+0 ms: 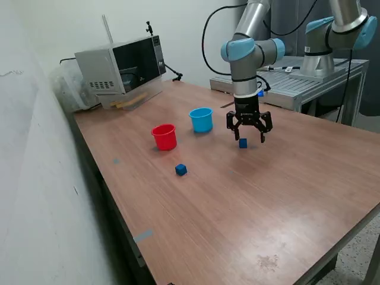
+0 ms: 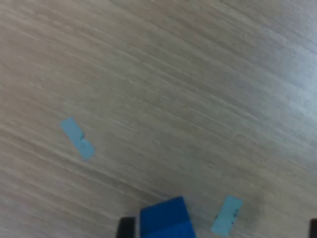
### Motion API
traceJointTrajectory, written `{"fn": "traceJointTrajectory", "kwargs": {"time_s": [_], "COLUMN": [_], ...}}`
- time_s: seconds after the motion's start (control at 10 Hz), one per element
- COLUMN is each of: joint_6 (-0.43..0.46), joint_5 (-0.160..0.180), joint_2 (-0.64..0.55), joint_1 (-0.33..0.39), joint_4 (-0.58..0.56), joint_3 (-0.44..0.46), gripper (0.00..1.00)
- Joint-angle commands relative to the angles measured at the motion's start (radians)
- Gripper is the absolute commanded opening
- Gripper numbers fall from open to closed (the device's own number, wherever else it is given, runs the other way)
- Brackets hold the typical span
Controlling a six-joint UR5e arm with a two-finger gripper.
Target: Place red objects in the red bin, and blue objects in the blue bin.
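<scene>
A dark blue cube (image 1: pixel 243 143) lies on the wooden table right under my gripper (image 1: pixel 249 134), which hangs open just above it with fingers spread. The same cube shows in the wrist view (image 2: pixel 166 218) on the wood, beside one dark fingertip (image 2: pixel 127 228). A second dark blue cube (image 1: pixel 181 170) lies nearer the front, on the exterior view's left. The red cup (image 1: pixel 164 136) and the light blue cup (image 1: pixel 201 119) stand upright side by side, left of the gripper. No red cubes are in view; the insides of the cups are hidden.
A microwave (image 1: pixel 122 65) stands at the table's back left corner. A second robot arm (image 1: pixel 332 35) on a metal stand is behind the table at the right. Small pale tape pieces (image 2: pixel 78 137) are stuck on the wood near the cube.
</scene>
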Motion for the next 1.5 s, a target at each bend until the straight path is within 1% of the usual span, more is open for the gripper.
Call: {"fn": "traceJointTrajectory", "kwargs": {"time_s": [0.0,0.4,0.6,0.7,1.0,1.1,1.2,1.3,1.4], "joint_6": [-0.026,-0.027,-0.027,-0.024,-0.021,-0.021,-0.02,-0.02,-0.02], "joint_5": [0.0,-0.001,-0.012,-0.012,-0.012,-0.012,-0.014,-0.014,-0.036], "joint_2": [0.007,0.007,0.001,-0.024,-0.196,-0.231,-0.252,-0.256,-0.253], "joint_1": [0.001,0.0,0.0,-0.003,-0.011,-0.012,-0.046,-0.119,-0.203], "joint_4": [0.001,0.001,0.008,0.016,0.111,0.137,0.158,0.16,0.16], "joint_3": [-0.003,-0.003,-0.003,-0.003,-0.005,-0.006,-0.008,-0.008,-0.013], "gripper": [0.0,0.0,0.0,0.0,0.0,0.0,0.0,0.0,0.0]}}
